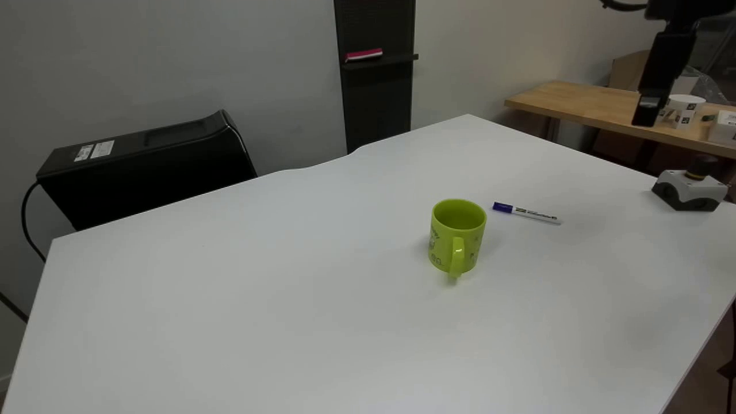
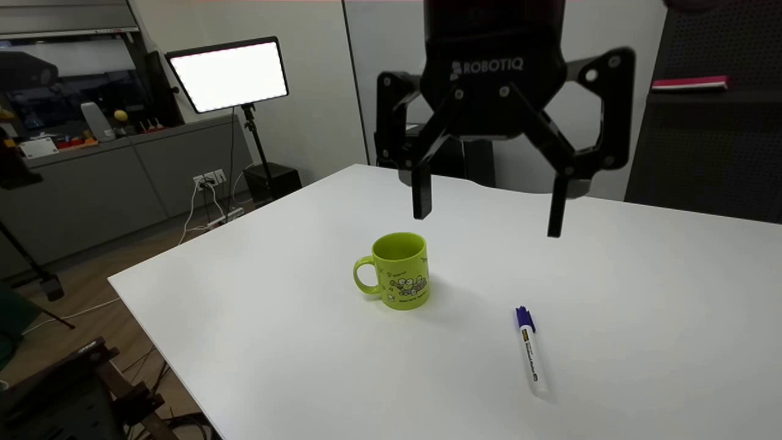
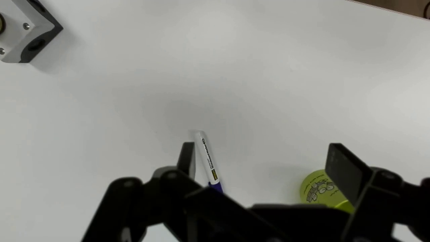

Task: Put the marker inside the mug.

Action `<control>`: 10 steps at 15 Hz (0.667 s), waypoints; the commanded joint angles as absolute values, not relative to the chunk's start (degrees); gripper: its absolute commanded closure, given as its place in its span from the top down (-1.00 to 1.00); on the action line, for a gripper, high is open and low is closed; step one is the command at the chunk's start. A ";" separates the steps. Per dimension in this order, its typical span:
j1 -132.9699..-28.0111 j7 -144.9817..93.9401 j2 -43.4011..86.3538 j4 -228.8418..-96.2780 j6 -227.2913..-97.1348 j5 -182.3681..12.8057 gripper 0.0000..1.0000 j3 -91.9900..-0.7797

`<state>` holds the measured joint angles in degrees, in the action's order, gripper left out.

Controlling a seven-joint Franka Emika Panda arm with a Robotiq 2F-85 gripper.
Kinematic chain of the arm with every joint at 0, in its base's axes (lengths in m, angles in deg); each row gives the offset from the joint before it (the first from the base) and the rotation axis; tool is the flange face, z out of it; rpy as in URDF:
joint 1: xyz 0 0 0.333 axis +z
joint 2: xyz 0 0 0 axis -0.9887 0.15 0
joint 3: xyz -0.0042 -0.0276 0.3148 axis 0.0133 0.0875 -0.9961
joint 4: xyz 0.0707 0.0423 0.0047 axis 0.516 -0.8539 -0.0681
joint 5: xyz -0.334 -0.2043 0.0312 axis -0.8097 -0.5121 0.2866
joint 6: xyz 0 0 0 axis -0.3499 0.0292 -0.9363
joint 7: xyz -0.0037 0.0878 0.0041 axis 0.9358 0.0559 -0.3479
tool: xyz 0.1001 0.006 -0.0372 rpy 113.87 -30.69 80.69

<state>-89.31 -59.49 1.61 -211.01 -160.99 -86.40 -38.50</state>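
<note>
The claw (image 2: 487,226) hangs well above the table (image 2: 305,342), its fingers (image 2: 421,192) spread wide and holding nothing. That spread suits the start of a pickup, I judge, and the height probably serves to keep the fingers free of the mug (image 2: 400,275) while a line of descent is chosen.

Below, the marker (image 2: 530,354) lies flat on the table, touching nothing else. In the wrist view it shows between the fingers, nearer one than the other, its barrel roughly crosswise to the line on which they would close. A pinch across the middle should therefore need little turning, though some sideways centring looks wise. The dark blue cap is the end nearer the mug.

The mug stands upright near the marker but apart from it, mouth up, as it must to receive anything. Its handle sits away from the marker's side, which should leave that part of the rim unobstructed. A marker lifted flat will likely need tipping so that one end enters first.

Farther out, a control box (image 1: 690,190) with a dark knob sits well apart from both, presumably to leave working room. Beyond the table, a lit panel (image 2: 229,76) on a stand probably brightens the work.
</note>
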 commanded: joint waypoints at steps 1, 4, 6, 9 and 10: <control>-89.85 -60.67 6.32 -208.72 -162.26 -86.03 1.00 -38.90; -90.35 -61.03 9.14 -208.08 -163.57 -85.96 1.00 -39.09; -90.76 -61.35 11.00 -207.74 -164.54 -86.01 1.00 -39.23; -91.50 -61.33 13.78 -207.28 -165.82 -86.45 1.00 -39.45; -91.77 -61.39 14.66 -207.04 -166.16 -86.48 1.00 -39.54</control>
<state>-90.31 -60.76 11.15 -209.39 -165.39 -86.40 -38.65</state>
